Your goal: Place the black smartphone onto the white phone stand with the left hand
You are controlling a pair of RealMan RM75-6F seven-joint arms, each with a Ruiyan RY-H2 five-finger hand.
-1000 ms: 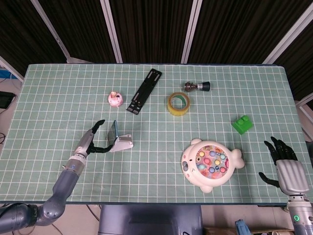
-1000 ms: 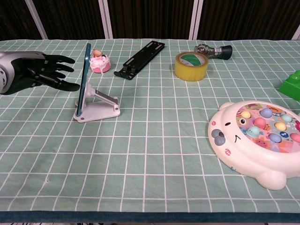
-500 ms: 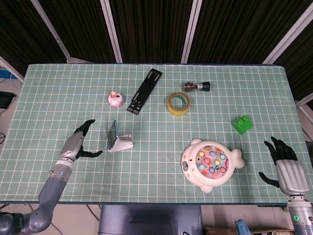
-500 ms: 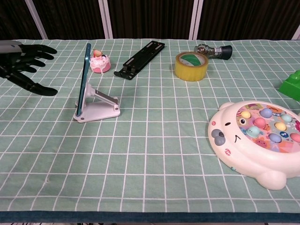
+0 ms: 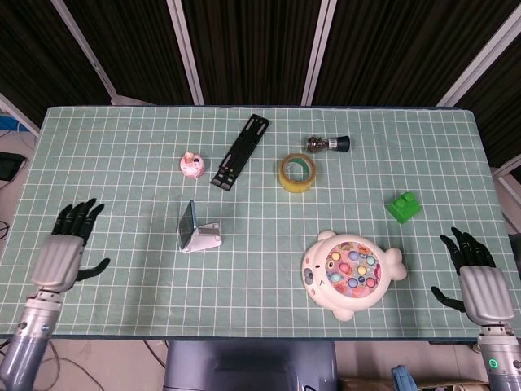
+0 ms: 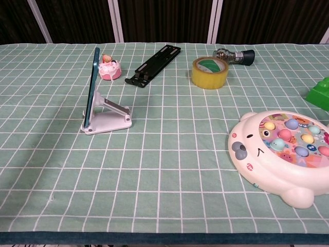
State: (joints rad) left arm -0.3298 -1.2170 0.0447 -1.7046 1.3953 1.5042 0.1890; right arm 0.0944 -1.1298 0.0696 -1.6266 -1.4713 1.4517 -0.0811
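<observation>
Fingers spread and holding nothing, the left hand (image 5: 62,254) had drawn back to the worktop's (image 5: 122,163) near-left edge; half a second before it hovered just beside the stand (image 5: 203,239), and a second before it reached almost to the phone (image 5: 187,221). It had also dropped out of the chest view, where its fingers showed earlier. The phone stood nearly upright on the stand, leaning against its back, well apart from the left hand and to its right. From the chest view only the phone's thin edge (image 6: 92,85) showed, so its screen could not be made out. The right hand (image 5: 476,277), fingers apart and holding nothing, stayed at the near-right edge.
</observation>
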